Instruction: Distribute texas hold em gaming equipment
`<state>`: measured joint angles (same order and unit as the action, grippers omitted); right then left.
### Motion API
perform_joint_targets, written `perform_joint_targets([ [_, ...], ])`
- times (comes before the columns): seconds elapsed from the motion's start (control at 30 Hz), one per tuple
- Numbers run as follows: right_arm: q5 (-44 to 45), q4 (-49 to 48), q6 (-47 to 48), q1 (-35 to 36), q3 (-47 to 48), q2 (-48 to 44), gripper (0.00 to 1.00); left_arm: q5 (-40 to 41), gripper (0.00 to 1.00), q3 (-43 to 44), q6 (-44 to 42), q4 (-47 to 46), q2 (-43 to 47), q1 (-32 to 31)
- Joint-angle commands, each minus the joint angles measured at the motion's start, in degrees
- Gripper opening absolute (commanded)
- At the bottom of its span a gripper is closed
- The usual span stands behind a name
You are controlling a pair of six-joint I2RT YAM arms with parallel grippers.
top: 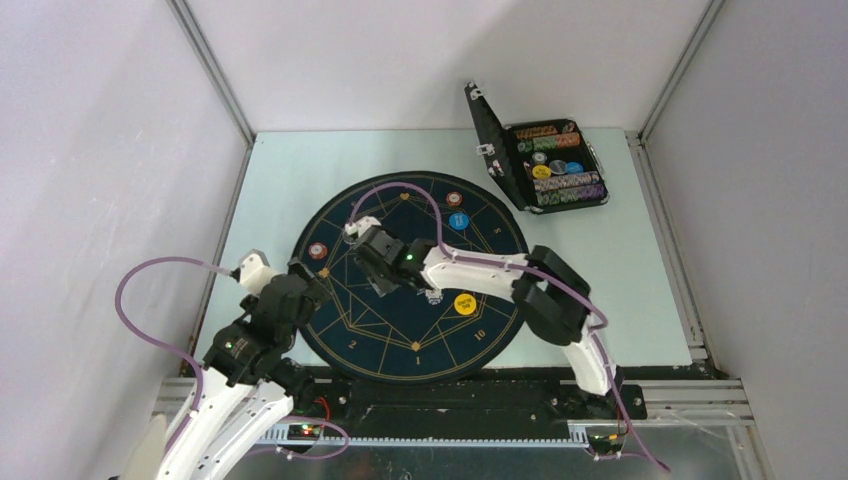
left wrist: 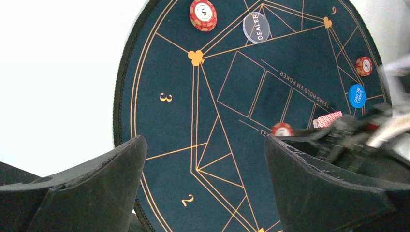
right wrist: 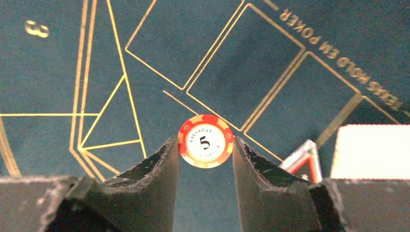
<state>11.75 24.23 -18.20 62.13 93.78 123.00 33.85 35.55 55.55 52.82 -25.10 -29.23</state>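
Observation:
My right gripper is shut on the edges of a red "5" disc and holds it flat over the middle of the mat; from above the gripper hides the disc. A triangular marker and a red-backed card stack lie just to its right. My left gripper is open and empty over the mat near the "2", at the mat's left edge. On the mat lie a red disc, a clear "DEALER" disc, another red disc, a blue disc and a yellow disc.
The round dark-blue mat with gold lines lies mid-table. The black hinged case stands open at the back right with rows of discs inside. The right arm stretches across the mat's right half. White walls enclose the table.

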Motion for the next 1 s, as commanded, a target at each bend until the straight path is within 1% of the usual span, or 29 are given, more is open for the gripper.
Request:
perform_joint_targets([
  [0.0, 0.6, -5.1, 0.1, -1.6, -3.8, -12.0, 0.28, 0.8, 0.98, 1.0, 0.9, -0.1, -0.3, 0.0],
  [0.17, 2.4, -5.6, -3.3, -5.5, -12.8, -20.7, 0.27, 0.8, 0.98, 1.1, 1.0, 0.1, -0.4, 0.0],
  [0.37, 6.4, -3.1, -9.1, -15.2, -27.6, -31.9, 0.27, 1.3, 0.98, 0.9, 1.0, -0.2, -0.8, 0.0],
  [0.47, 5.8, -3.1, -11.1, -19.4, -35.4, -36.6, 0.27, 1.1, 0.98, 0.7, 1.0, -1.0, -1.1, 0.0],
  [0.57, 5.1, -5.5, -12.0, -23.9, -41.0, -38.1, 0.27, 0.8, 0.98, 0.4, 1.0, -2.2, -2.0, 0.0],
  [0.63, 4.2, -6.1, -12.4, -26.1, -42.6, -37.6, 0.26, 0.3, 0.98, 0.3, 1.0, -2.8, -2.8, 0.0],
  [0.8, 6.3, -6.0, -12.6, -28.2, -43.5, -35.9, 0.26, -0.2, 0.98, 0.4, 1.0, -2.9, -4.9, 0.0],
  [0.97, 5.0, -7.5, -12.2, -29.8, -44.1, -34.6, 0.26, -0.5, 0.98, 0.4, 1.0, -3.5, -5.3, 0.0],
])
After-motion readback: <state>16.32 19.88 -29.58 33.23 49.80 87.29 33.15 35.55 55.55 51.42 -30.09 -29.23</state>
